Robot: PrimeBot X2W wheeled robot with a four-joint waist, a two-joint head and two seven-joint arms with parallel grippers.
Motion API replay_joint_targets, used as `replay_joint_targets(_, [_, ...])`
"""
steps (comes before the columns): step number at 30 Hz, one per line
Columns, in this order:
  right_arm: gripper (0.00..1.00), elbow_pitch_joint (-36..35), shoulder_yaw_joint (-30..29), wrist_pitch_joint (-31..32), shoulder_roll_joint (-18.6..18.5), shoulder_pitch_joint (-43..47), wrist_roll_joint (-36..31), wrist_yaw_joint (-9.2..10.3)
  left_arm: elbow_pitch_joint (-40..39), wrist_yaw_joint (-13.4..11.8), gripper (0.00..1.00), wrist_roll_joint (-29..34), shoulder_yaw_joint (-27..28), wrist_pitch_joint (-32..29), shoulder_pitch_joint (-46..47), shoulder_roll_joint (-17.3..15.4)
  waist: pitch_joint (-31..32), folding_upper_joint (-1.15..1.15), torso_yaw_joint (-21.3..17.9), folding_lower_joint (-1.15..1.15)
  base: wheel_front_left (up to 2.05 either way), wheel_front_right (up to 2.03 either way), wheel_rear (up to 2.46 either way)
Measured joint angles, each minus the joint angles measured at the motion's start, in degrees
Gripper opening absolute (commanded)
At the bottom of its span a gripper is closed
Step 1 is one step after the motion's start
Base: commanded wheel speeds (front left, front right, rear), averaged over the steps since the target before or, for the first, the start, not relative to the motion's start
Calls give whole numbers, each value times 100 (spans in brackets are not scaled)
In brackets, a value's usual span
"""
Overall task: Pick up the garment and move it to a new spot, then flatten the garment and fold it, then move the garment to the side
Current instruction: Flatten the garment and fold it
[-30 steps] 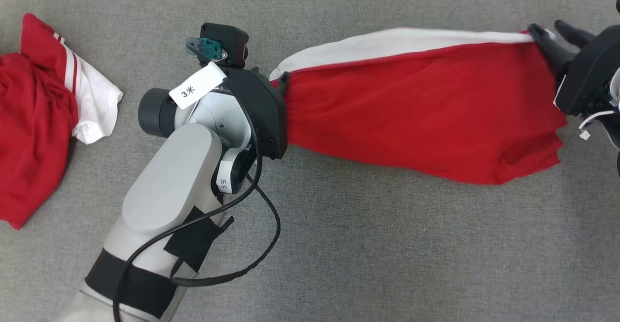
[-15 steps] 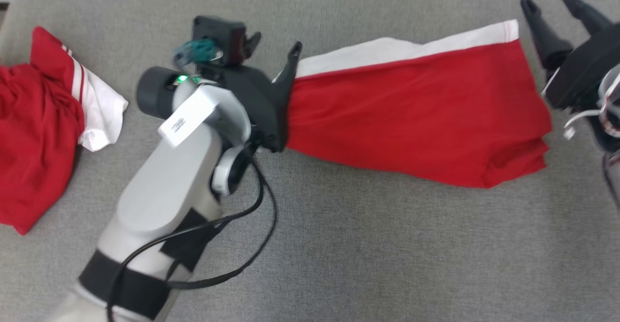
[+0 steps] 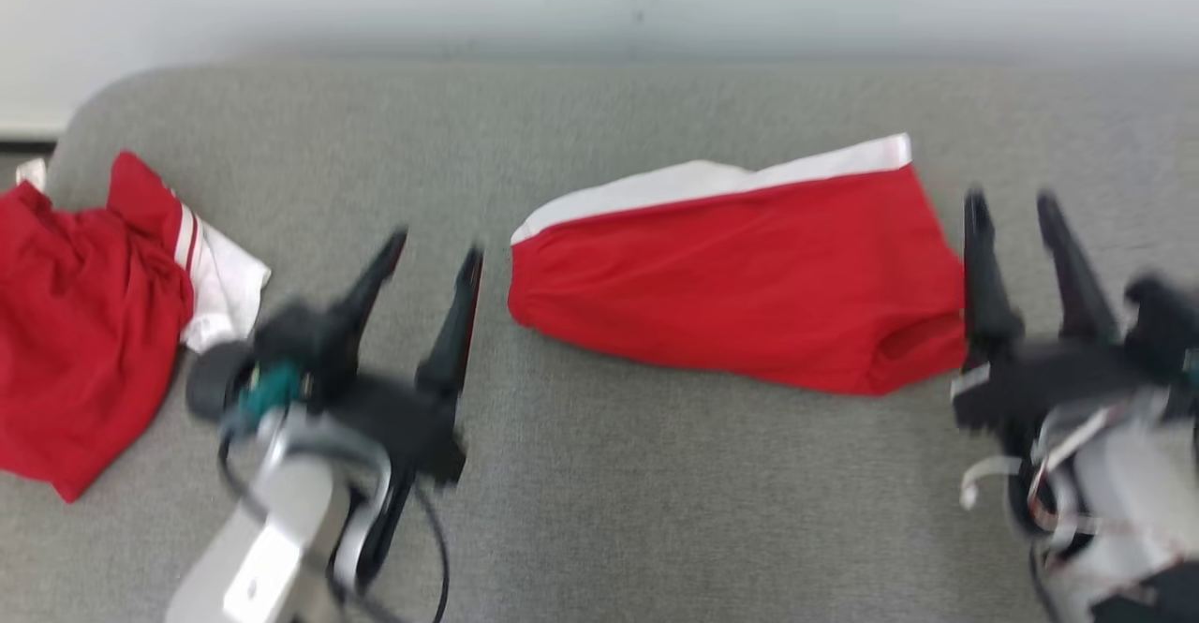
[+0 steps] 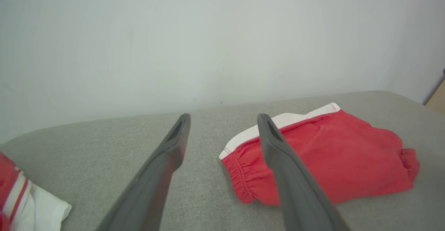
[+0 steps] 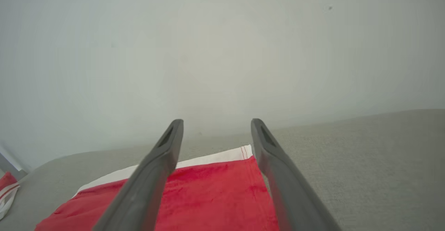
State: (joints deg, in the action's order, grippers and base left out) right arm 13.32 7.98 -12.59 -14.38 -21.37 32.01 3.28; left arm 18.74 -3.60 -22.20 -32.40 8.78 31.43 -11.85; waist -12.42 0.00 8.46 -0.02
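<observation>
The folded red garment [image 3: 740,295] lies flat on the grey counter [image 3: 656,511] between the left fingers [image 3: 457,323] and the right fingers [image 3: 984,267], both spread and empty, so I think each pair should pinch all layers low and lift together.
</observation>
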Motion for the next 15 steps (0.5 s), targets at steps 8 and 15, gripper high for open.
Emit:
replay_joint_targets(8, [100,-323,-15,-198,442,1119,-103,210,-448,9,100,-155,45,419,-1334,-409,646,0,-203,-1,0,0,0])
replay_joint_targets(15, [100,-820,-67,-202,765,1891,-146,279,-1077,-101,100,-468,311,486,-2536,-653,1117,-1,-484,-1,0,0,0])
